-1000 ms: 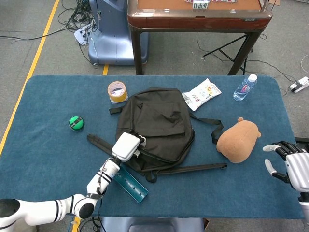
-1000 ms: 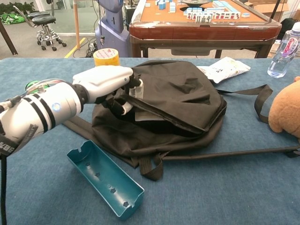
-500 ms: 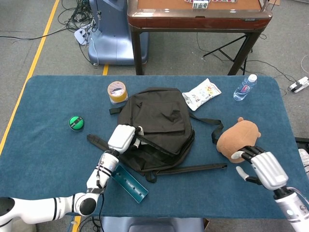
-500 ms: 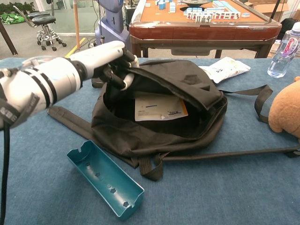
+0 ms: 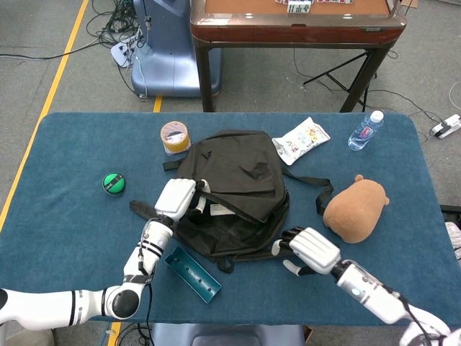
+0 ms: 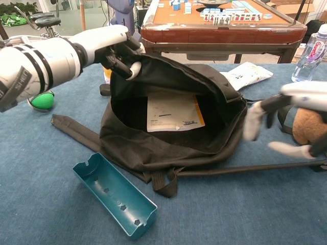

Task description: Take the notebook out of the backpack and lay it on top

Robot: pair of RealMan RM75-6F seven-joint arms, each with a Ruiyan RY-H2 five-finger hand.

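Note:
The black backpack [image 5: 238, 189] [image 6: 173, 140] lies in the middle of the blue table. My left hand [image 5: 177, 197] [image 6: 113, 47] grips the upper edge of its opening and holds the flap raised. Inside the gaping bag lies the notebook [image 6: 172, 112] [image 5: 216, 209], white with an orange edge, flat on the bag's bottom. My right hand [image 5: 310, 249] [image 6: 286, 120] hovers open just right of the bag's mouth, fingers spread, holding nothing.
A teal plastic tray [image 6: 113, 194] lies in front of the bag. A brown plush toy [image 5: 356, 209] sits to the right, behind my right hand. A tape roll [image 5: 175, 136], green ball [image 5: 113, 183], snack bag [image 5: 301, 140] and water bottle [image 5: 365, 130] ring the bag. Straps [image 5: 295, 251] trail rightward.
My left hand has lifted the flap higher, opening the bag wide and exposing the notebook. My right hand has moved in from the table's right edge toward the bag's opening.

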